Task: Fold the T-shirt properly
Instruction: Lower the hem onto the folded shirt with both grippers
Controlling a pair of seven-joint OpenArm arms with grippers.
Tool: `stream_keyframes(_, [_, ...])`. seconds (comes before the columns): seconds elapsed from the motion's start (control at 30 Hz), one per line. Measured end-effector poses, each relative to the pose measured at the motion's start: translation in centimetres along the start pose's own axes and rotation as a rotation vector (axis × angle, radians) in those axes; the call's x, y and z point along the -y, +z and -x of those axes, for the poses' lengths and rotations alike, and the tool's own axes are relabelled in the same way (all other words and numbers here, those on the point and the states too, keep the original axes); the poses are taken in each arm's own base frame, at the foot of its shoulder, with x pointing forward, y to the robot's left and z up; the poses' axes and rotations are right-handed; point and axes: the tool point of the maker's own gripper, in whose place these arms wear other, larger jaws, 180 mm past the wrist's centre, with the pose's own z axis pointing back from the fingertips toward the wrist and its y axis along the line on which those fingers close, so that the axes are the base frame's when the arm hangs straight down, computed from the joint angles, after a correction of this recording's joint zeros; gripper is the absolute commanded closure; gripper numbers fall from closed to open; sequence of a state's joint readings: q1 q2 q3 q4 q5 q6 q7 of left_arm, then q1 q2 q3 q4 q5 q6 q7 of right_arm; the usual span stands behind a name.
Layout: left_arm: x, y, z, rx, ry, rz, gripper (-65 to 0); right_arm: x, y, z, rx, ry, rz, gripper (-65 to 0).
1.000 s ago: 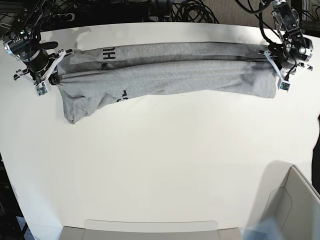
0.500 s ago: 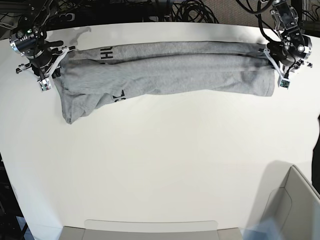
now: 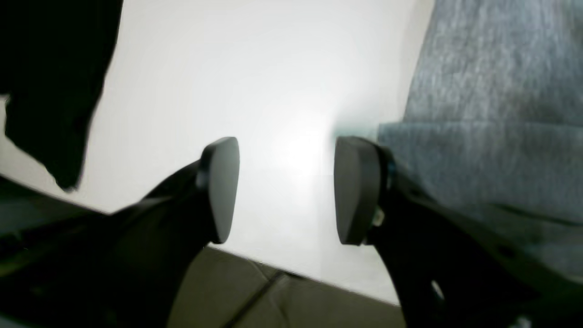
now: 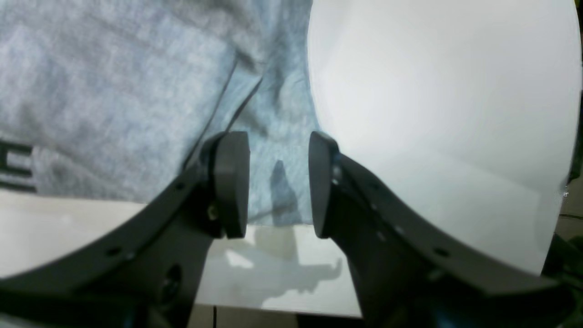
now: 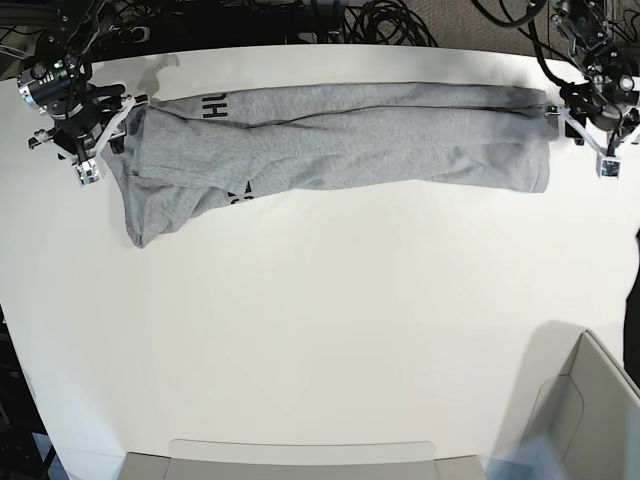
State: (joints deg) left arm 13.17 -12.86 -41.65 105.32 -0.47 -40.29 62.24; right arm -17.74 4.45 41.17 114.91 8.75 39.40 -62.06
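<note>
The heather-grey T-shirt (image 5: 340, 135) lies in a long band along the far side of the white table (image 5: 330, 300), with black lettering (image 5: 215, 105) showing near its left end. My left gripper (image 5: 572, 120) is open and empty just past the shirt's right end. In the left wrist view (image 3: 289, 189) only bare table shows between its pads, and the shirt (image 3: 492, 114) is beside the right pad. My right gripper (image 5: 115, 125) is at the shirt's left end. In the right wrist view (image 4: 278, 182) it is open over the cloth's edge (image 4: 114, 91).
A grey box (image 5: 590, 410) stands at the front right corner. A low grey tray (image 5: 300, 460) sits at the front edge. Cables (image 5: 380, 25) lie behind the table's far edge, close to both arms.
My left gripper has let go of the shirt's right end and moved right, off the cloth. The shirt's top layer has settled flatter. My right gripper has stayed at the left end.
</note>
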Motion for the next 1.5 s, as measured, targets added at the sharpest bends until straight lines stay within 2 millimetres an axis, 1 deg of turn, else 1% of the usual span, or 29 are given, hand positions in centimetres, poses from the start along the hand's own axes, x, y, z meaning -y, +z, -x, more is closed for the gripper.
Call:
stream_keyframes(0.1, [0.0,0.0,1.1,-0.063,0.053,-0.006,-36.6,0.1,0.0,-0.2,0.005,-0.001,0.002,-22.3])
stream_keyframes(0.2, [0.1,-0.8,0.8,-0.067,0.074,0.010,-36.8,0.0,-0.2,0.2,-0.007,-0.005,-0.003,-22.3])
stream_keyframes(0.27, [1.5,-1.6,1.1,-0.076,0.071,0.061,-36.8,0.1,-0.3,0.2,-0.009,-0.007,-0.006,-22.3])
stream_keyframes(0.33, [3.6,-2.0,1.6,-0.085,0.093,0.153,-36.8,0.0,-0.4,0.3,-0.012,-0.008,-0.006,-22.2])
stream_keyframes(0.4, [4.5,-1.9,1.4,-0.063,0.121,0.198,-36.8,0.0,-0.4,0.4,-0.013,-0.010,-0.009,-22.2])
stream_keyframes(0.47, [4.6,-1.8,1.2,-0.057,0.138,0.228,-36.8,0.2,-0.5,0.6,-0.023,-0.006,-0.003,-22.2])
stream_keyframes(0.53, [5.0,-2.1,2.1,-0.092,0.144,0.250,-36.7,0.2,-0.5,0.6,-0.022,-0.006,-0.003,-22.2])
stream_keyframes(0.63, [5.6,-3.0,3.5,-0.137,0.165,0.281,-36.7,0.1,-0.5,0.6,-0.022,-0.007,-0.005,-22.2])
stream_keyframes(0.77, [5.2,-3.9,3.2,-0.105,0.189,0.303,-36.7,0.2,-0.5,0.6,-0.023,-0.005,-0.004,-22.2])
stream_keyframes(0.83, [5.3,-4.2,3.3,-0.103,0.204,0.315,-36.7,0.1,-0.5,0.5,-0.021,-0.005,-0.007,-22.2])
stream_keyframes(0.93, [5.6,-4.3,3.3,-0.100,0.212,0.326,-36.7,0.1,-0.5,0.6,-0.022,-0.004,-0.006,-22.2])
stream_keyframes(0.97, [6.1,-4.2,3.3,-0.098,0.210,0.345,-36.7,0.1,-0.5,0.6,-0.022,-0.004,-0.006,-22.2])
stream_keyframes(1.0, [6.9,-4.2,2.8,-0.084,0.227,0.371,-36.7,0.1,-0.5,0.6,-0.022,-0.004,-0.006,-22.2])
stream_keyframes(1.1, [9.6,-3.7,2.5,-0.063,0.216,0.473,-36.7,-0.7,-0.7,0.3,-0.022,0.020,-0.028,-22.2])
stream_keyframes(1.17, [10.7,-3.5,1.9,-0.041,0.200,0.503,-36.6,-1.2,-0.8,0.0,-0.012,0.021,-0.045,-22.2])
stream_keyframes(1.23, [11.9,-3.4,1.6,-0.042,0.165,0.528,-35.9,-1.1,-0.8,0.2,-0.018,0.024,-0.040,-22.2])
stream_keyframes(1.3, [12.6,-3.6,1.9,-0.055,0.150,0.547,-31.8,-1.1,-0.8,0.4,-0.027,0.025,-0.039,-22.2])
stream_keyframes(1.37, [13.0,-4.0,1.5,-0.023,0.174,0.562,-24.7,-1.0,-0.8,0.4,-0.025,0.026,-0.038,-22.2])
stream_keyframes(1.47, [13.3,-4.4,1.3,0.009,0.226,0.584,-5.2,-1.1,-0.8,0.4,-0.025,0.025,-0.039,-22.2])
stream_keyframes(1.5, [13.5,-4.6,1.5,0.003,0.243,0.595,0.0,-1.0,-0.8,0.4,-0.026,0.026,-0.037,-22.2])
